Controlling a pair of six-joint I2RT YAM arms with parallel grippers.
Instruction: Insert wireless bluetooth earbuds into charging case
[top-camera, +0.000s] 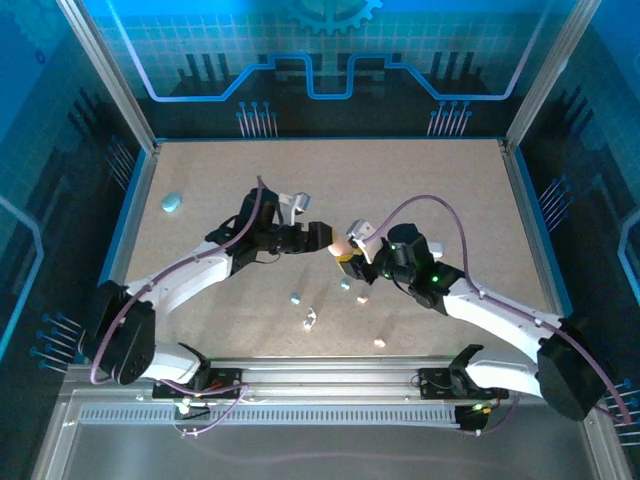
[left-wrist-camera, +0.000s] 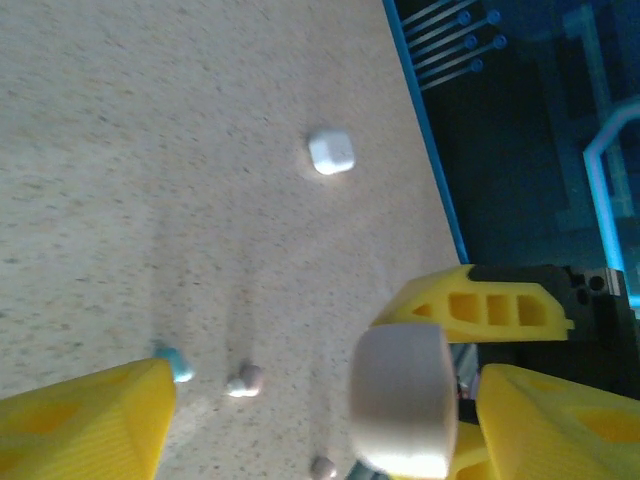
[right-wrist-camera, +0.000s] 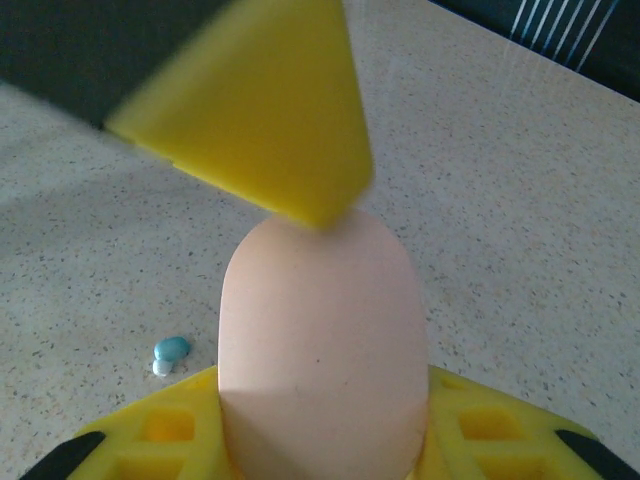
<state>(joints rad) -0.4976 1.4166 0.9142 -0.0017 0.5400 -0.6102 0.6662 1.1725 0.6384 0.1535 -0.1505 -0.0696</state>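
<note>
**Q:** Where are the earbuds?
**A:** The tiny rounded earbuds (top-camera: 310, 320) lie loose on the speckled worktop (top-camera: 450, 190). Beyond them, the right end effector (right-wrist-camera: 320, 440) clamps a smooth pink pebble-shaped charging case (right-wrist-camera: 320, 330).
**Q:** State of the left end effector (left-wrist-camera: 325, 405)?
**A:** Its ribbed yellow fingers (left-wrist-camera: 85, 425) are spread wide on either side of that case.

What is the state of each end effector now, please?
Left end effector: open, jaws either side of the pink case.
Right end effector: closed, holding the pink case.
</note>
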